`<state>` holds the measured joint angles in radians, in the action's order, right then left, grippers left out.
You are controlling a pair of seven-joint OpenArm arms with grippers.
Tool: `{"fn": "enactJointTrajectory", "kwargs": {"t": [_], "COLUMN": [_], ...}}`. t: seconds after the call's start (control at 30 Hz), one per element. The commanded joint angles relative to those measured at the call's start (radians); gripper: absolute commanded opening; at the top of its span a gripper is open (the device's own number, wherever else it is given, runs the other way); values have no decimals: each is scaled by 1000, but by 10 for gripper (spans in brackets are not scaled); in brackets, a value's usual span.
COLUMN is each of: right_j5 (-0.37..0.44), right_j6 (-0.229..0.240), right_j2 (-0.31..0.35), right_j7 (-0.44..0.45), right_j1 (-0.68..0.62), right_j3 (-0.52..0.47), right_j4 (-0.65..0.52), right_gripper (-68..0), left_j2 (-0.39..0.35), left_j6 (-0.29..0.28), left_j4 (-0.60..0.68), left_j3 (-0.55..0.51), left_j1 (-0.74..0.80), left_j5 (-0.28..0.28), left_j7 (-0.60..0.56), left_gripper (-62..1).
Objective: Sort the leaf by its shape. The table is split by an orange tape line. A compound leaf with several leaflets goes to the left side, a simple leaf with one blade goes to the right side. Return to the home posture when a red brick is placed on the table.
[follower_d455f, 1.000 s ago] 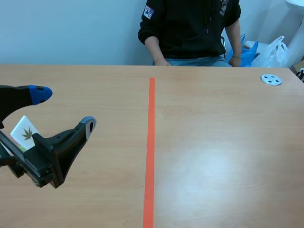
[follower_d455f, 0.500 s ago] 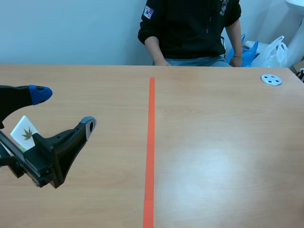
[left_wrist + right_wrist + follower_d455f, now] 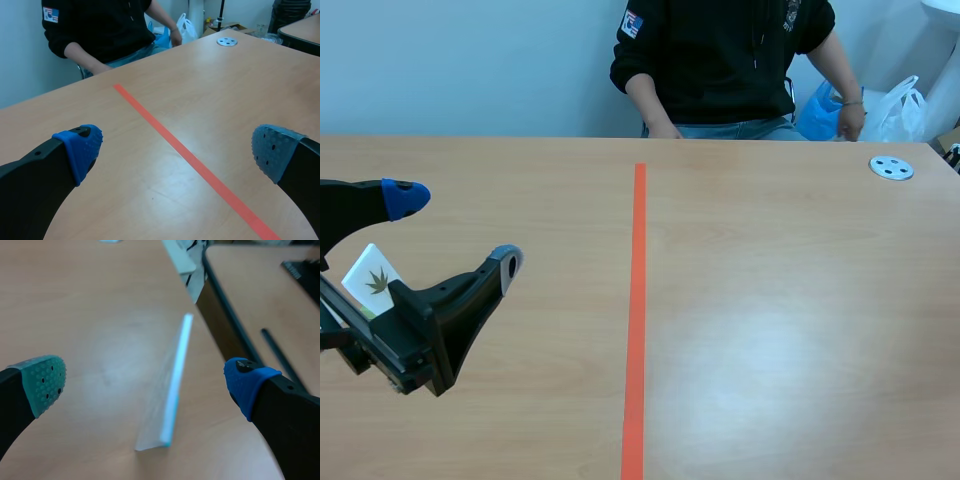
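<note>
A small white card (image 3: 372,280) printed with a brown, many-pointed leaf lies on the table's left side, partly hidden behind my left arm. My left gripper (image 3: 456,230) is open above the table just right of the card, and the left wrist view shows nothing between its fingers (image 3: 176,150). My right gripper (image 3: 146,382) is open in the right wrist view. Between and ahead of its fingers is a thin card (image 3: 172,390) with a blue edge, seen edge-on and touching neither pad. Its picture is hidden. The right arm is outside the scene view.
The orange tape line (image 3: 637,310) runs down the table's middle. A round white disc (image 3: 891,168) lies at the far right. A person (image 3: 720,60) sits across the table beside plastic bags (image 3: 895,105). The table's edge (image 3: 215,325) passes close beside the right gripper.
The person's hand at the far right has lifted toward the blue bag. My left arm and the leaf card have not moved.
</note>
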<state>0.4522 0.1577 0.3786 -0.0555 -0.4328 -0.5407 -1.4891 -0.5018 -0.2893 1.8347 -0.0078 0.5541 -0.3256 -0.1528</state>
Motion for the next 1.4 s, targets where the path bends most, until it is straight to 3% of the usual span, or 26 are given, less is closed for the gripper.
{"fn": "enactJointTrajectory", "kwargs": {"t": [0.0,0.13,0.23,0.43,0.57,0.77,0.97,1.13,1.37], "right_j5": [27,36,72,202,215,207,114,69,48], "right_j6": [-5,4,61,214,282,277,253,228,228], "right_j2": [11,18,51,143,161,161,135,111,111], "right_j7": [5,7,18,16,-29,-51,-40,-35,-30], "right_j1": [-49,-134,-149,-117,-96,-85,-73,-68,-68], "right_j3": [-60,-184,-241,-236,-181,51,260,346,414], "right_j4": [-73,-274,-386,-494,-503,-503,-503,-503,-503], "right_gripper": [4,4,4,4,4,4,4,4,4], "left_j2": [0,0,0,0,0,0,0,3,3], "left_j6": [2,2,2,2,2,2,2,2,2], "left_j4": [10,10,10,10,10,10,10,10,10], "left_j3": [2,2,2,2,2,0,-6,-6,-6], "left_j1": [-3,-3,-3,-3,-3,-4,-3,-3,-3], "left_j5": [-8,-8,-8,-8,-7,-7,-7,-7,-7], "left_j7": [-14,-15,-15,-15,-39,-64,-64,-67,-67], "left_gripper": [14,14,14,14,14,14,14,14,14]}}
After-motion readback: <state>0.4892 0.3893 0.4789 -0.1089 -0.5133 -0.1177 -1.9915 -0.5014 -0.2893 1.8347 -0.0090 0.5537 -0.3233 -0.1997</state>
